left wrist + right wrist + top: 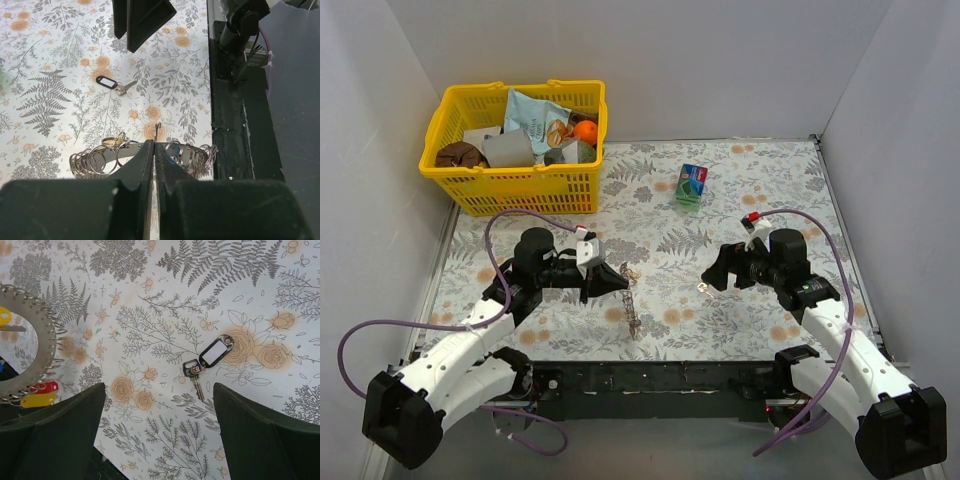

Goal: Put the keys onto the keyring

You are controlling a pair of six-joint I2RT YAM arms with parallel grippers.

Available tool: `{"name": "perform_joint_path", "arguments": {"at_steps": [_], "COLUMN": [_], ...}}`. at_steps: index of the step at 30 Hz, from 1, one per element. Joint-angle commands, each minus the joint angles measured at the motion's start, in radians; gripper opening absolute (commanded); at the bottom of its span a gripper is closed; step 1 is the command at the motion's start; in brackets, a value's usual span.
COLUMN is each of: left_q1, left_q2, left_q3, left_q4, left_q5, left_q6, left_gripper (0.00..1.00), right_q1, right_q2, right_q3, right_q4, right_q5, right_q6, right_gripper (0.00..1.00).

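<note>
The keyring [632, 308] stands on edge on the flowered cloth, and my left gripper [619, 280] is shut on its rim. The left wrist view shows its band [100, 157] lined with small split rings on both sides of the closed left gripper [154, 145]. One of the keys [194, 377], with a whitish tag [215, 352], lies flat on the cloth. My right gripper [160, 432] hovers open just short of it, empty. Red [42, 387] and yellow [37, 400] tags hang on the keyring [47, 335]. From above, the loose key [702, 289] sits by the right gripper [713, 272].
A yellow basket [470, 190] with packets and an orange stands at the back left. A small green box [691, 184] lies at the back centre. The black base rail [235, 125] runs along the table's near edge. White walls close in the sides.
</note>
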Motion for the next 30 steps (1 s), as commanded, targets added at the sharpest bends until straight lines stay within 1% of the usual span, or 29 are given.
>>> {"name": "perform_joint_path", "arguments": {"at_steps": [1,7,10,12,16,23,26,27,29,30], "left_q1": [-0.003,-0.003,-0.002,-0.003,-0.003,-0.003,-0.003,-0.003,-0.003,-0.003], "left_q2": [0.036,0.059,0.045,0.044,0.042,0.070,0.070,0.067,0.064,0.060], "left_q3": [0.044,-0.036,-0.030,-0.028,-0.034,-0.037,-0.039,-0.040,-0.044,-0.047], "left_q4": [-0.025,0.067,0.052,0.052,0.052,0.053,0.053,0.053,0.053,0.053], "left_q5": [0.036,0.045,0.037,0.022,0.054,0.054,0.062,0.060,0.056,0.057], "left_q6": [0.125,0.124,0.171,0.173,0.180,0.162,0.162,0.159,0.159,0.159], "left_gripper": [0.00,0.00,0.00,0.00,0.00,0.00,0.00,0.00,0.00,0.00], "right_q1": [-0.004,-0.004,-0.004,-0.004,-0.004,-0.004,-0.004,-0.004,-0.004,-0.004], "right_q2": [0.001,0.038,0.065,0.082,0.101,0.082,0.108,0.119,0.165,0.180], "right_q3": [0.008,-0.006,-0.001,0.009,0.014,0.000,0.003,0.008,0.020,0.025], "right_q4": [0.011,0.028,0.029,0.020,0.009,-0.027,-0.034,-0.037,-0.038,-0.038], "right_q5": [0.062,0.074,0.080,0.086,0.120,0.201,0.212,0.214,0.209,0.206], "right_q6": [-0.021,-0.015,-0.008,-0.007,-0.007,-0.010,-0.015,-0.016,-0.015,-0.013], "right_gripper": [0.96,0.95,0.95,0.94,0.93,0.93,0.90,0.87,0.84,0.82]}}
